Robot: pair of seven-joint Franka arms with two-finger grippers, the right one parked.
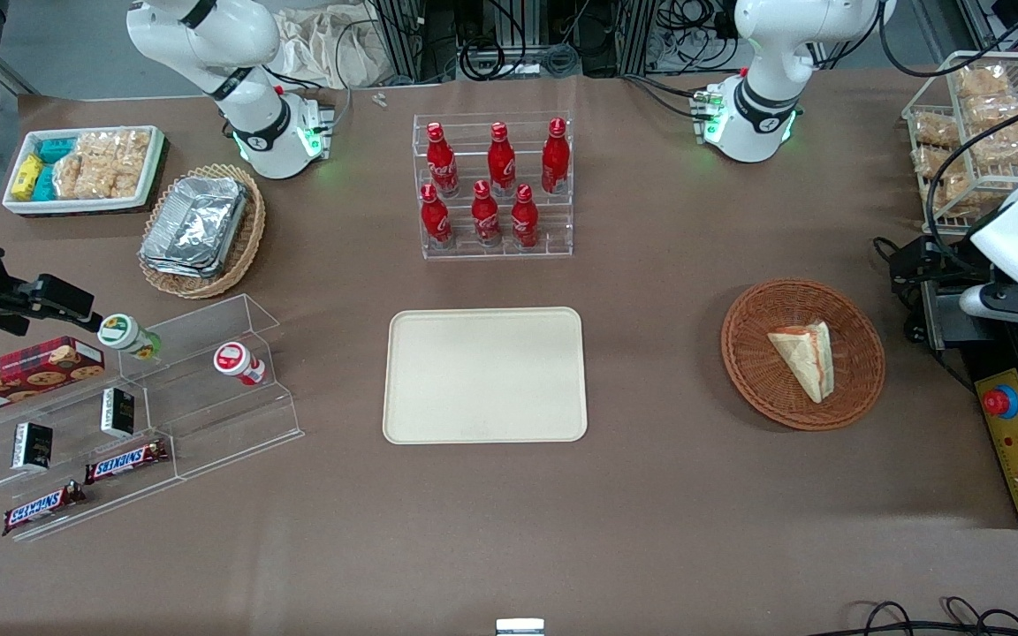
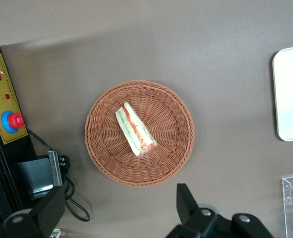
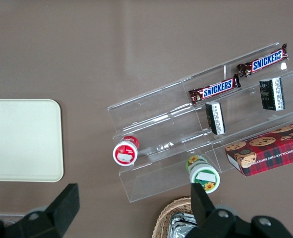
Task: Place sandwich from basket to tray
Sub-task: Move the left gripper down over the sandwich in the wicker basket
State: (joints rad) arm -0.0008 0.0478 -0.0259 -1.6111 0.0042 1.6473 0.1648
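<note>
The sandwich [image 1: 805, 358] [image 2: 135, 130], a pale wedge with pink-orange and green filling, lies inside the round reddish-brown basket [image 1: 756, 389] [image 2: 106, 153] toward the working arm's end of the table. My gripper [image 2: 116, 210] hangs high above the table beside the basket, at the basket's edge farther from the tray. It is open, its black fingers [image 2: 186, 203] spread wide with nothing between them. The cream tray [image 1: 484, 375] [image 2: 291, 94] lies flat and bare at the table's middle, well apart from the basket.
A yellow control box [image 1: 1017, 442] [image 2: 7, 114] with a red button and a black cable [image 2: 72, 198] sit beside the basket at the table's end. A rack of red bottles [image 1: 493, 190] stands farther back than the tray. An acrylic snack shelf [image 1: 120, 415] lies toward the parked arm.
</note>
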